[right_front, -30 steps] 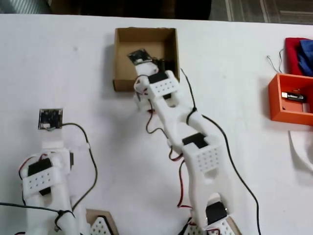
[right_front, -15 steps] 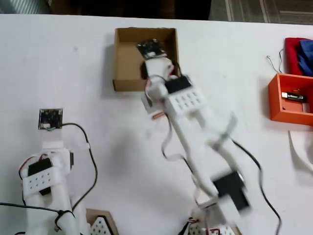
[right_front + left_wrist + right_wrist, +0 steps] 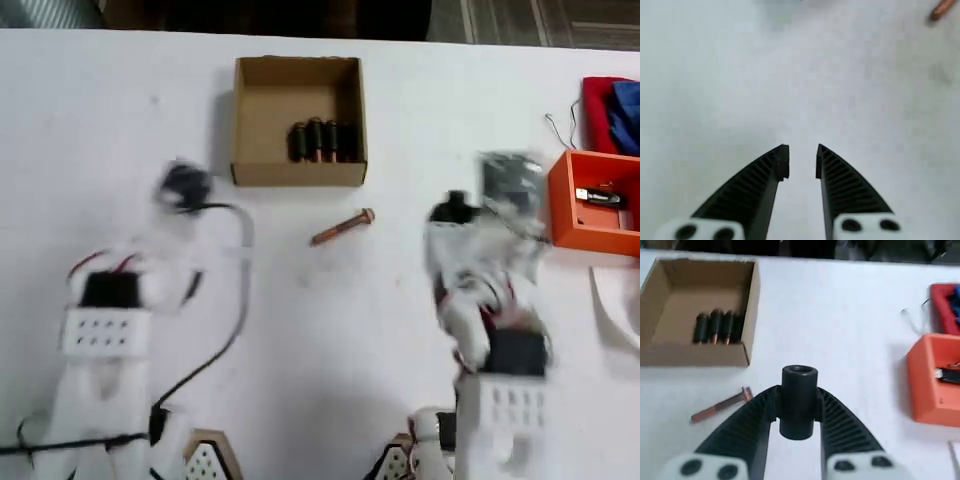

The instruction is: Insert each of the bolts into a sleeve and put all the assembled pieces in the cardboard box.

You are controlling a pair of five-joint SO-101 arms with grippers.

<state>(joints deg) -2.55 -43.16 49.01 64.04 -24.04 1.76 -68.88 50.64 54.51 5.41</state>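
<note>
- White counter [image 3: 300, 330] carries the cardboard box [image 3: 298, 173] at its far side, with assembled pieces [image 3: 322, 141] inside; one bolt [image 3: 342, 227] lies just nearer.
- Right pincer [image 3: 796, 402] clamps a black sleeve [image 3: 799, 390].
- Left pincer [image 3: 801, 161]: slightly parted, empty.

The right arm has pulled back from over the cardboard box [image 3: 297, 175] to the counter's right side, near the orange bin [image 3: 590, 215], and its pincer [image 3: 797, 396] now clasps a black sleeve [image 3: 799, 405]. With the arm gone, the assembled pieces [image 3: 322, 140] in the box and a copper bolt [image 3: 342, 227] on the counter are uncovered. The left arm [image 3: 105, 320] has swung forward toward the box.
</note>
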